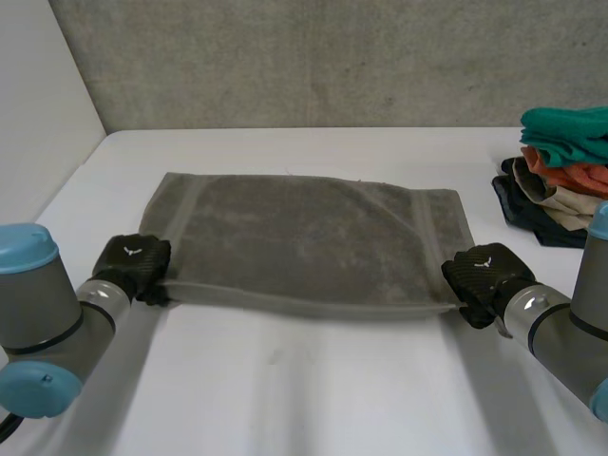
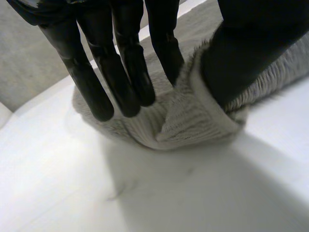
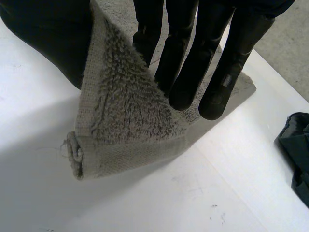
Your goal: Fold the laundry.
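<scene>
Grey-brown terry towel point(image 1: 304, 242) lies flat in the middle of the white table point(image 1: 313, 389), long side running left to right, a woven band near each short end. It looks doubled over, with the near edge showing as a thick, rounded lip. Left black hand point(image 1: 133, 261) sits at the near-left corner. In the left wrist view its straight fingers point(image 2: 120, 72) rest on the top of the cloth while the thumb point(image 2: 241, 53) presses from the other side, so the corner is bunched and pinched between them. Right black hand point(image 1: 480, 271) sits at the near-right corner. In the right wrist view the corner stands up off the table as a pointed flap, caught between the thumb point(image 3: 53, 38) and the straight fingers point(image 3: 193, 58), and its tip curls into a small roll just above the table. Both grey arms with light-blue caps come in from the near side. Stack of folded clothes point(image 1: 560, 176) sits at the far right of the table, well apart from the towel: teal on top, then orange, beige and a dark piece at the bottom. Rough grey wall point(image 1: 313, 57) stands behind the table.
</scene>
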Motion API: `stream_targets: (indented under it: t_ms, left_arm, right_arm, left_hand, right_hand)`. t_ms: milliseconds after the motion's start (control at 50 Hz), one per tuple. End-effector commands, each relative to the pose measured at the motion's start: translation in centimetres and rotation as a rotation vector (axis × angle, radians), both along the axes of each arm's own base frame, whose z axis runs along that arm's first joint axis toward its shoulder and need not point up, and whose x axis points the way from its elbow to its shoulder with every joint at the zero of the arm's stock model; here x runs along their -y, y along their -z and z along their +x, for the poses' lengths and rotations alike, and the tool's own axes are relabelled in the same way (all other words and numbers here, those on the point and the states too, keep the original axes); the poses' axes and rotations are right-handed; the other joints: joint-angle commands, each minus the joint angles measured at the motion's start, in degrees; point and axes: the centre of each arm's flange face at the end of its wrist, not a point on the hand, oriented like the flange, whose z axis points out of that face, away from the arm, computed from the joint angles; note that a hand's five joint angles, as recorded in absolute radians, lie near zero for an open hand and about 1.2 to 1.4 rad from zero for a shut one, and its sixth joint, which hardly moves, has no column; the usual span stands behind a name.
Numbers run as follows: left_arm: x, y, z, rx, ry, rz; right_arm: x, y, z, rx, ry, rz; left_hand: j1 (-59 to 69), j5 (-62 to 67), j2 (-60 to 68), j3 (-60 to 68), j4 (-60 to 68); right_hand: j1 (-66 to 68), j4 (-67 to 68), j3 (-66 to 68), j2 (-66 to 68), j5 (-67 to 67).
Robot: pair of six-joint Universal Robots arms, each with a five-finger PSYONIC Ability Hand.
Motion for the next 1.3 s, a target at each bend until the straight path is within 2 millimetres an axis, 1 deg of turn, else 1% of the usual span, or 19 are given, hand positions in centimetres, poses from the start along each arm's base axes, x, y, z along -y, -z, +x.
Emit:
stream_targets:
  t_ms: [20,140,220,340,420,480,560,620,680,780,860,880,900,960,1000,1060,1120,1180,1300]
  left_arm:
    - [0.1,-1.6,1.0,0.083,-0.030,-0.086]
    - [-1.6,-6.8,1.1,0.081,-0.016,-0.216]
    - [-3.9,-9.3,1.4,0.140,0.007,-0.216]
    - [-7.3,-9.0,1.7,0.321,0.124,-0.053]
    - [-8.7,-7.9,1.7,0.387,0.184,0.048]
    - [-7.8,-6.3,1.7,0.408,0.194,0.085]
    - [-5.2,-4.0,1.2,0.424,0.194,0.093]
    - [-2.1,-3.3,0.8,0.448,0.173,0.040]
    - [1.3,-4.3,0.2,0.475,0.154,-0.081]
    - [6.3,-9.6,-2.2,0.461,0.115,-0.408]
    - [9.2,-16.5,-3.6,0.391,0.043,-0.752]
    - [9.6,-17.8,-3.7,0.377,0.026,-0.818]
    - [10.1,-20.5,-3.9,0.344,-0.010,-0.952]
    - [10.4,-23.9,-4.0,0.295,-0.042,-1.116]
    - [10.4,-26.0,-4.2,0.240,-0.040,-1.215]
    - [10.4,-26.4,-4.1,0.177,-0.018,-1.207]
    - [10.4,-25.2,-4.1,0.140,0.009,-1.144]
    - [10.4,-22.2,-3.9,0.124,0.034,-1.025]
    - [9.1,-14.8,-3.3,0.161,0.071,-0.796]
  right_arm:
    - [-0.1,-0.1,0.1,-0.008,-0.011,-0.001]
    - [-0.9,-2.2,-0.2,-0.071,-0.039,-0.028]
    - [-3.1,-4.6,-0.9,-0.208,-0.111,-0.026]
    - [-5.8,-7.0,-1.8,-0.352,-0.191,-0.010]
    - [-6.1,-6.9,-1.7,-0.365,-0.209,-0.006]
    - [-6.1,-6.3,-1.6,-0.370,-0.216,0.017]
    - [-4.4,-3.4,-1.2,-0.389,-0.225,0.100]
    - [-1.7,-2.1,-0.6,-0.409,-0.196,0.080]
    - [1.9,-2.7,0.0,-0.424,-0.127,-0.030]
    - [7.2,-6.8,2.0,-0.383,-0.022,-0.321]
    - [10.7,-12.8,3.5,-0.259,0.058,-0.647]
    - [11.6,-15.4,3.9,-0.204,0.090,-0.782]
    - [11.9,-16.6,4.1,-0.178,0.099,-0.845]
    - [12.1,-21.1,4.3,-0.104,0.144,-1.058]
    - [11.9,-22.2,4.4,-0.082,0.148,-1.112]
    - [11.6,-22.8,4.5,-0.070,0.140,-1.140]
    - [11.3,-21.9,4.8,-0.072,0.125,-1.108]
    - [10.8,-20.4,5.4,-0.081,0.098,-1.062]
    - [9.6,-14.7,6.0,-0.122,0.036,-0.902]
  left_hand:
    - [16.0,18.6,17.5,17.8,18.1]
    - [16.0,18.6,17.5,17.8,18.1]
    - [16.0,18.6,17.5,17.8,18.1]
    - [16.0,18.6,17.5,17.8,18.1]
    - [16.0,18.6,17.5,17.8,18.1]
    - [16.0,18.6,17.5,17.8,18.1]
    - [16.0,18.6,17.5,17.8,18.1]
    - [16.0,18.6,17.5,17.8,18.1]
    - [16.0,18.6,17.5,17.8,18.1]
    - [16.0,18.6,17.5,17.8,18.1]
    - [16.0,18.6,17.5,17.8,18.1]
    - [16.0,18.6,17.5,17.8,18.1]
    - [16.0,18.6,17.5,17.8,18.1]
    - [16.0,18.6,17.5,17.8,18.1]
    - [16.0,18.6,17.5,17.8,18.1]
    - [16.0,18.6,17.5,17.8,18.1]
    - [16.0,18.6,17.5,17.8,18.1]
    - [16.0,18.6,17.5,17.8,18.1]
    - [16.0,18.6,17.5,17.8,18.1]
  right_hand:
    - [23.0,11.9,12.0,12.5,12.7]
    - [23.0,11.9,12.0,12.5,12.7]
    - [23.0,11.9,12.0,12.5,12.7]
    - [23.0,11.9,12.0,12.5,12.7]
    - [23.0,11.9,12.0,12.5,12.7]
    - [23.0,11.9,12.0,12.5,12.7]
    - [23.0,11.9,12.0,12.5,12.7]
    - [23.0,11.9,12.0,12.5,12.7]
    - [23.0,11.9,12.0,12.5,12.7]
    - [23.0,11.9,12.0,12.5,12.7]
    - [23.0,11.9,12.0,12.5,12.7]
    - [23.0,11.9,12.0,12.5,12.7]
    - [23.0,11.9,12.0,12.5,12.7]
    - [23.0,11.9,12.0,12.5,12.7]
    - [23.0,11.9,12.0,12.5,12.7]
    - [23.0,11.9,12.0,12.5,12.7]
    - [23.0,11.9,12.0,12.5,12.7]
    - [23.0,11.9,12.0,12.5,12.7]
    - [23.0,11.9,12.0,12.5,12.7]
